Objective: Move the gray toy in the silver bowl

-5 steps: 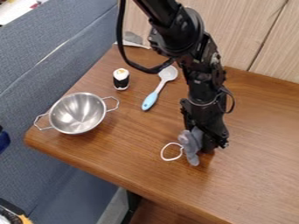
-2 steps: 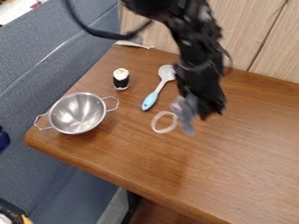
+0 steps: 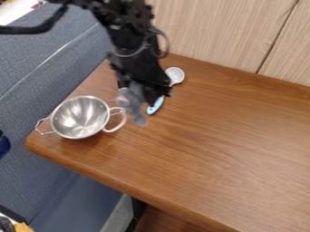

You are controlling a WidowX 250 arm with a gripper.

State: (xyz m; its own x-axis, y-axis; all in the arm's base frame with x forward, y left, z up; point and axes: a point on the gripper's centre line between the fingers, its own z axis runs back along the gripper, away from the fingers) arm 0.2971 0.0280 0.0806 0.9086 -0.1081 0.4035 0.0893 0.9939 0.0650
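And across it swung, the black arm [image 3: 124, 34], over toward the silver bowl [image 3: 80, 117], its gripper [image 3: 144, 96] slanting down, jaws closed on the toy, their exact gap hidden! The bowl sat just beside those jaws; the spoon [image 3: 175, 75] ran behind them, its middle blocked from sight. Below the jaws hung the gray toy [image 3: 135, 108], blurred, its white loop [image 3: 124, 121] overlapping the bowl's near handle in view.
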